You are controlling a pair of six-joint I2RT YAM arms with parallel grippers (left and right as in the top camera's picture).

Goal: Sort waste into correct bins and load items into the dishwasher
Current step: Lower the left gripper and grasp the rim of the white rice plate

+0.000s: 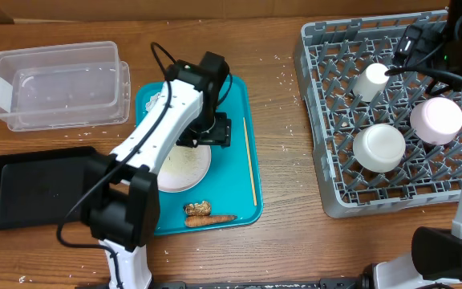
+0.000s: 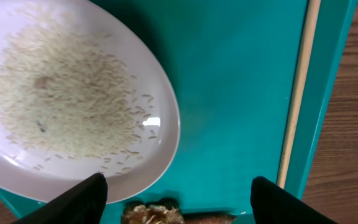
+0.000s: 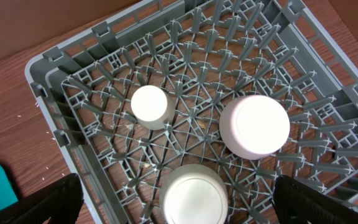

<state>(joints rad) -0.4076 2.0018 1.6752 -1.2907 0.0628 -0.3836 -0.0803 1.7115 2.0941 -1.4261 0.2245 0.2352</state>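
The clear plastic tub (image 1: 58, 84) sits at the far left of the surface (image 1: 279, 241) and carries a pale patch on its short left wall. Whether that patch is a label cannot be told. A few white specks lie on the tub's floor. In front of it lies the flat black tray (image 1: 30, 189), its floor bare.

The teal tray (image 1: 243, 112) holds a white plate (image 2: 154, 162) spread with loose rice grains (image 2: 61, 99). It also holds a thin wooden stick (image 2: 297, 93) lying along its right rim. At its near edge a brown lumpy scrap (image 1: 196, 209) lies just beside an orange-brown carrot-like stick (image 1: 213, 217). More stray grains (image 1: 283, 76) dot the surface between the teal tray and the rack.

The grey dish rack (image 3: 48, 81) on the right holds three dishes bottom-up among its pegs. These are a small white cup (image 3: 150, 107), a pale pink bowl (image 3: 254, 126) and a white bowl (image 3: 193, 196).

The left jaws stand wide over the teal tray, fingertips (image 2: 86, 196) just past the plate's rim, holding nothing. The right jaws hang wide above the rack, gripping nothing.
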